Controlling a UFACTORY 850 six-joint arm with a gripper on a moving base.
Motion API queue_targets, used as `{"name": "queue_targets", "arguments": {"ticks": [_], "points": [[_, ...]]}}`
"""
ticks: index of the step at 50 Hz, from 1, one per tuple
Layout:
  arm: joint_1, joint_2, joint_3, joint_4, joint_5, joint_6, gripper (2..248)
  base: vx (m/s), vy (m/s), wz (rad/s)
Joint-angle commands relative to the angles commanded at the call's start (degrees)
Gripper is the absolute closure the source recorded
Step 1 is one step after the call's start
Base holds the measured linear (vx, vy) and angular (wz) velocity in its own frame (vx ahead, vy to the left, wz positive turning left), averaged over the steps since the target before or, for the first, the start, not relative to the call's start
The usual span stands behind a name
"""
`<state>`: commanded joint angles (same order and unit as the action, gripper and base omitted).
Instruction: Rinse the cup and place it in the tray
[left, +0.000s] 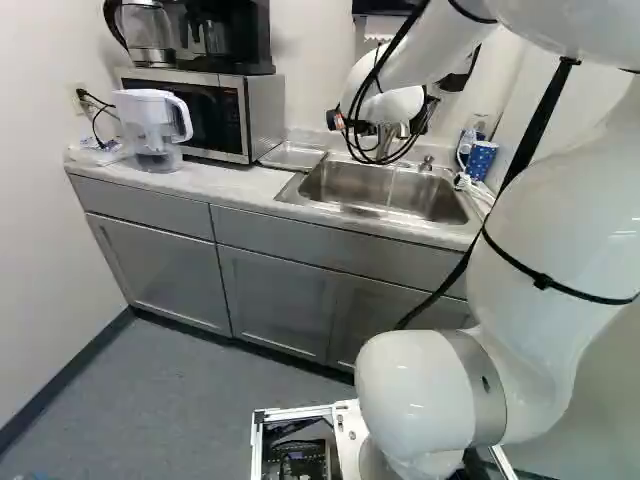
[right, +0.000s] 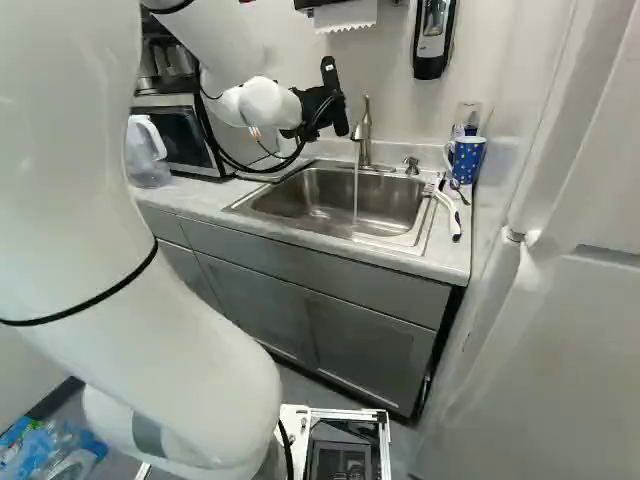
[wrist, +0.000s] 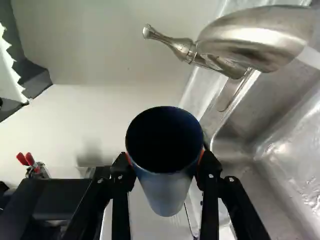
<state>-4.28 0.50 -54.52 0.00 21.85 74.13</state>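
Observation:
In the right base view my gripper (right: 328, 108) is over the back of the sink (right: 290, 202), left of the faucet (right: 363, 135); the cup cannot be made out there. The wrist view shows the gripper (wrist: 164, 162) shut on a cup (wrist: 167, 194), one finger at each side. Its dark blue mouth faces the camera, and its outside looks blue-grey. The faucet (wrist: 255, 37) is ahead of the fingers, off to the sink side. A thin stream of water (right: 356, 188) falls into the sink. A flat metal tray (left: 292, 155) lies between microwave and sink.
A blue dotted cup (right: 467, 160) and a white-handled brush (right: 449, 210) are on the counter right of the sink. The microwave (left: 200, 112) and a water pitcher (left: 152, 128) stand to its left. A soap dispenser (right: 433, 38) hangs on the wall, near a paper towel holder.

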Motion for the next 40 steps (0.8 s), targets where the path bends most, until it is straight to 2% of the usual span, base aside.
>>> {"name": "queue_targets", "arguments": {"ticks": [40], "points": [[0.0,0.0,0.0,0.0,0.0,-24.1,124,0.0,0.0,0.0]]}}
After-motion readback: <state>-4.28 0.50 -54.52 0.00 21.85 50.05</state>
